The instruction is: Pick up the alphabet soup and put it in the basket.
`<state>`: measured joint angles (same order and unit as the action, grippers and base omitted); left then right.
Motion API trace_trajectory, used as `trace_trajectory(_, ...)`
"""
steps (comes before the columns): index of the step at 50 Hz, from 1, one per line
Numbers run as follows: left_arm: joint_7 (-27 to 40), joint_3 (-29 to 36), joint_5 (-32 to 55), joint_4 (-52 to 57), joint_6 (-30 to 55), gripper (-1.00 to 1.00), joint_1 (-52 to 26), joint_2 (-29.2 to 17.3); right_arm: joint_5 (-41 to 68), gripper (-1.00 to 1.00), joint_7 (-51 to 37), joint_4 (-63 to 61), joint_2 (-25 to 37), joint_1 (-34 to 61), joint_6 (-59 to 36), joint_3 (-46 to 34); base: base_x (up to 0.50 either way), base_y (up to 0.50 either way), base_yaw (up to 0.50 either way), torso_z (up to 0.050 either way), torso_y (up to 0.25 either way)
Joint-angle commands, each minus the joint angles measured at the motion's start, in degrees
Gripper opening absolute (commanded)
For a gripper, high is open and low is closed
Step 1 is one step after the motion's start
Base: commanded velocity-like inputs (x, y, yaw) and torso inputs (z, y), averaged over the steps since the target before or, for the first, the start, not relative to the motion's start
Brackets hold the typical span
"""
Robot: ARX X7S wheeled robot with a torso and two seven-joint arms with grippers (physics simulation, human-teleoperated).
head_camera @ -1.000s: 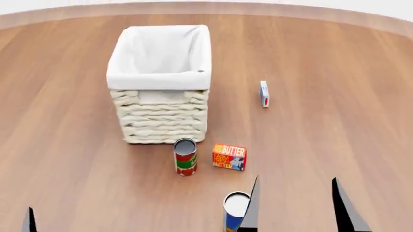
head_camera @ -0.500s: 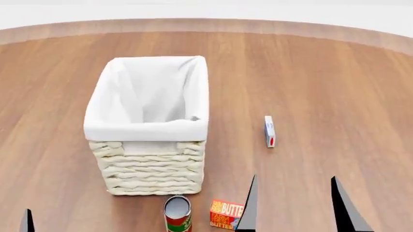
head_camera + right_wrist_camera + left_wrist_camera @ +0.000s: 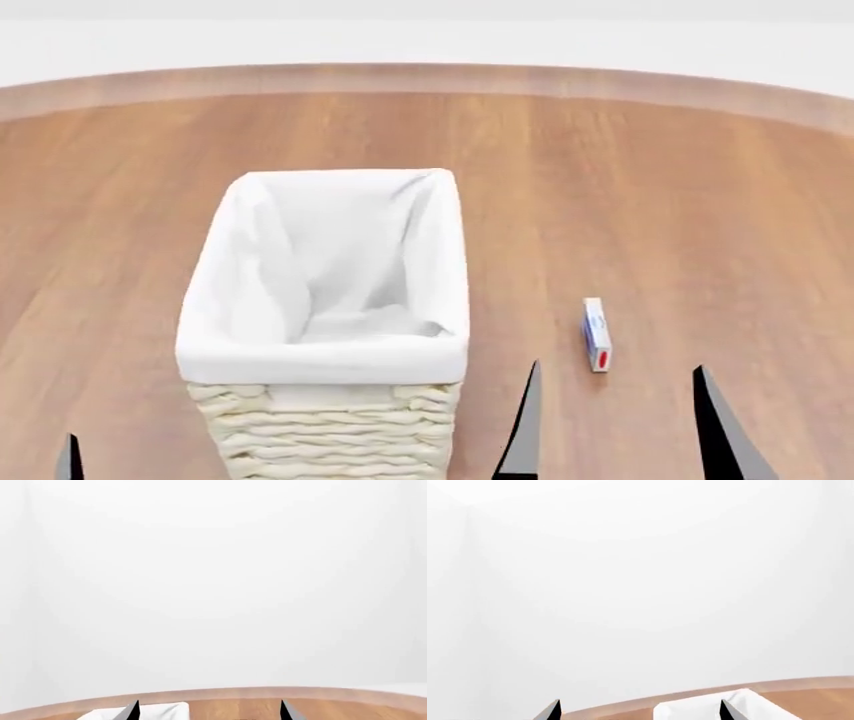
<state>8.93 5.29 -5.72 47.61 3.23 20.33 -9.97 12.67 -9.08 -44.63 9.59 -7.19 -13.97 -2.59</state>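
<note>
Head view: one wooden surface (image 3: 694,190), round-edged at the far side, white background beyond.

Basket (image 3: 327,425): cream woven wicker, rectangular, white cloth liner folded over the rim; stands left of centre, near edge cut off by the frame. Nothing visible inside but the liner.

Small box (image 3: 597,334): white and blue with a red mark, lying on the surface to the right of the basket, well apart from it.

Soup can: not in any view; its place cannot be told.

Right gripper (image 3: 614,425): two dark pointed fingers (image 3: 525,425) at the near right, spread apart, nothing between them; the left one stands just beside the basket's right near corner.

Left gripper: a single dark tip shows at the near left corner. In the left wrist view its fingers (image 3: 550,711) stand apart, the white liner behind them.

Right wrist view: fingers apart, the far edge of the surface and a strip of liner behind.
</note>
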Motion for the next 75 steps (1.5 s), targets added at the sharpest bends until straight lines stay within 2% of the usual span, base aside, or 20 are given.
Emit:
trace_trajectory(1, 0.51, 0.52, -0.05, -0.03, 0.59, 1.0, -0.24, -0.59, 0.76, 1.0, -0.57, 0.24, 0.42, 0.07, 0.03, -0.34, 0.0, 0.5, 0.0, 0.0, 0.0)
trace_trajectory(28, 1.5, 1.65, -0.05, -0.05, 1.38, 1.0, -0.48, -1.77, 1.98, 1.0, -1.66, 0.49, 1.6, -0.08, 0.98, -0.57, 0.0, 0.49, 0.0, 0.0, 0.0)
trace_trajectory(55, 2.5, 2.68, 0.05, -0.71, 1.85, 1.0, -1.18, -2.56, 1.66, 1.0, -2.96, 0.16, 2.81, 0.49, 1.92, -1.13, 0.0, -0.05, 0.0, 0.0, 0.0)
trace_trajectory(61, 2.69, 2.91, -0.01, -1.21, 2.19, 1.0, -1.55, -2.73, 2.21, 1.0, -3.78, -2.51, 4.84, 3.07, -1.64, -0.07, 0.0, 0.0, 0.0, 0.0, 0.0)
trace_trajectory(64, 2.86, 2.26, 0.69, -1.74, 2.4, 1.0, -1.86, -2.9, 2.4, 1.0, -3.58, -3.11, 8.59, 5.89, -5.22, 3.13, 0.0, 0.0, 0.0, 0.0, 0.0)
trace_trajectory(75, 3.56, 1.81, 1.38, -4.21, 2.83, 1.0, -2.95, -3.06, 9.32, 1.0, 1.53, 6.3, 14.25, 3.16, -2.11, 15.97, 0.0, 0.0, 0.0, 0.0, 0.0)
